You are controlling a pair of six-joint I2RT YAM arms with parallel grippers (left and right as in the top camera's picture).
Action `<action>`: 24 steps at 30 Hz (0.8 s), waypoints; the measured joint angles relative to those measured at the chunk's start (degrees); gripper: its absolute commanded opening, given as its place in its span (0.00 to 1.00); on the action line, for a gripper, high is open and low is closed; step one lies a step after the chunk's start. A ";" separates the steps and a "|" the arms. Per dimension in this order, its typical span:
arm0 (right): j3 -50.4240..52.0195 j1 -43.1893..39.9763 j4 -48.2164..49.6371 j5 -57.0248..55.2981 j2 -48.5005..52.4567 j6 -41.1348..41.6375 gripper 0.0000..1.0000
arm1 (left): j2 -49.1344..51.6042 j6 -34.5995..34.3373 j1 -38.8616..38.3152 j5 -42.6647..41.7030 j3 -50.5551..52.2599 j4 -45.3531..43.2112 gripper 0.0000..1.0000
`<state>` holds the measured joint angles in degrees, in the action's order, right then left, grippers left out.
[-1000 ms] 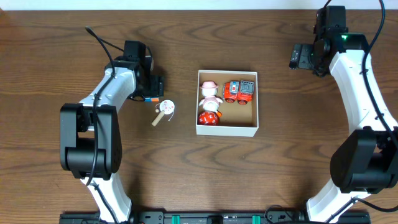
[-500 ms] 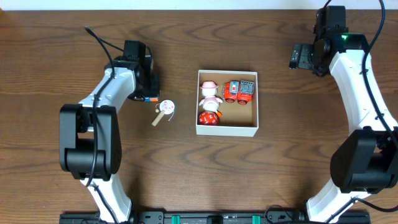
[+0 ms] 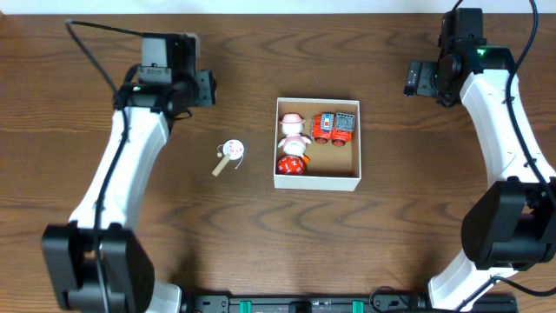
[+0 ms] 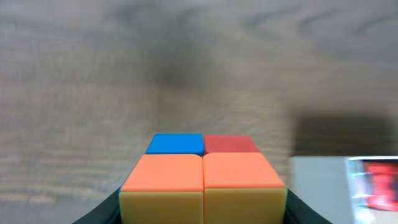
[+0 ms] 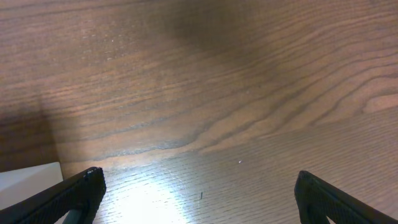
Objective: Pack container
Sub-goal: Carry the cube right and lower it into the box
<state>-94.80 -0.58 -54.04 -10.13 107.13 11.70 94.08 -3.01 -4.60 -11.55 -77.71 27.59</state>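
1. Container (shallow square cardboard box, white walls, brown floor) [image 3: 317, 182] awaits the load of the left gripper [image 3: 205, 89]. We see its dark jaws clamped on a small two-by-two plastic puzzle cube in orange, blue, red and yellow [image 4: 202, 183]. Little of the grip shows, so we judge a slip in transit possible.
2. The container sits mid-table, right of this gripper and apart from it.
3. A pink pig figure [image 3: 294, 130], a red ball-shaped toy [image 3: 291, 164] and a red toy vehicle [image 3: 334, 128] leave bare floor only at the near-right corner. An early release could perch the cube on the toys or clip the rim and shove the box.
4. A round white paddle toy with a wooden handle [image 3: 230, 152] lies between gripper and container, and a low path could knock it.
5. The right gripper [image 5: 199, 199] stands wide apart and empty.
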 measured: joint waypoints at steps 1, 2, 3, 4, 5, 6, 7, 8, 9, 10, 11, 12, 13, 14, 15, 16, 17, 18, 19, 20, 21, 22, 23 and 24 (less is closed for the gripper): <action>0.00 0.00 0.00 0.00 0.00 0.00 0.99 | -0.74 0.00 0.00 -1.20 -0.02 -0.57 0.40; 0.00 0.00 0.00 0.00 0.00 0.00 0.99 | -1.44 0.00 0.00 -2.69 -0.02 -1.09 0.40; 0.00 0.00 0.00 0.00 0.00 0.00 0.99 | -2.16 -0.02 -0.02 -4.74 -0.04 -1.31 0.40; 0.00 0.00 0.00 0.00 0.00 0.00 0.99 | -2.60 0.00 -0.02 -6.56 -0.04 -1.31 0.40; 0.00 0.00 0.02 0.00 0.00 0.00 0.99 | -2.89 0.00 -0.04 -8.33 -0.04 -1.31 0.40; 0.00 0.00 0.00 0.00 0.00 0.00 0.99 | -2.99 0.00 -0.20 -10.21 -0.04 -1.31 0.41; 0.00 0.00 0.02 0.00 0.00 0.00 0.99 | -3.02 0.00 -0.42 -11.87 -0.04 -1.31 0.41; 0.00 0.00 0.02 0.00 0.00 0.00 0.99 | -2.99 0.00 -0.72 -13.31 -0.04 -1.27 0.40; 0.00 0.00 0.02 0.00 0.00 0.00 0.99 | -2.99 0.00 -1.29 -14.91 -0.04 -1.27 0.40; 0.00 0.00 0.02 0.00 0.00 0.00 0.99 | -2.99 0.00 -1.81 -15.56 -0.04 -1.27 0.40; 0.00 0.00 0.00 0.00 0.00 0.00 0.99 | -2.99 0.00 -2.71 -16.41 -0.04 -1.33 0.40; 0.00 0.00 0.02 0.00 0.00 0.00 0.99 | -2.99 0.00 -3.52 -17.03 -0.04 -1.44 0.40; 0.00 0.00 0.00 0.00 0.00 0.00 0.99 | -2.99 -0.02 -4.57 -17.59 -0.04 -1.60 0.40; 0.00 0.00 0.00 0.00 0.00 0.00 0.99 | -2.99 0.00 -5.64 -18.10 -0.04 -1.77 0.41; 0.00 0.00 0.02 0.00 0.00 0.00 0.99 | -2.99 -0.02 -6.78 -18.45 -0.04 -2.08 0.41; 0.00 0.00 0.00 0.00 0.00 0.00 0.99 | -2.99 0.00 -7.67 -18.67 -0.04 -2.27 0.41; 0.00 0.00 0.02 0.00 0.00 0.02 0.99 | -2.99 0.00 -8.83 -18.97 -0.04 -2.36 0.40; 0.00 0.00 0.02 0.00 0.00 0.00 0.99 | -2.99 0.00 -9.79 -19.17 -0.04 -2.36 0.40; 0.00 0.00 0.00 0.00 0.00 0.00 0.99 | -2.99 0.00 -10.88 -19.32 -0.04 -2.36 0.41; 0.00 0.00 0.00 0.00 0.00 0.00 0.99 | -2.99 0.00 -11.89 -19.52 -0.04 -2.40 0.40; 0.00 0.00 0.02 0.00 0.00 0.00 0.99 | -2.99 -0.02 -13.09 -19.65 -0.04 -2.45 0.41; 0.00 0.00 0.02 0.00 0.00 0.00 0.99 | -2.99 0.00 -14.16 -19.69 -0.04 -2.47 0.41; 0.00 0.00 0.02 0.00 0.00 0.00 0.99 | -2.99 0.00 -15.08 -19.78 -0.04 -2.47 0.41; 0.00 0.00 0.00 0.00 0.00 0.02 0.99 | -2.99 0.00 -16.22 -19.80 -0.04 -2.47 0.41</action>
<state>-94.80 -0.58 -54.04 -10.13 107.13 11.73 91.09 -3.01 -20.82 -31.35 -77.76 25.12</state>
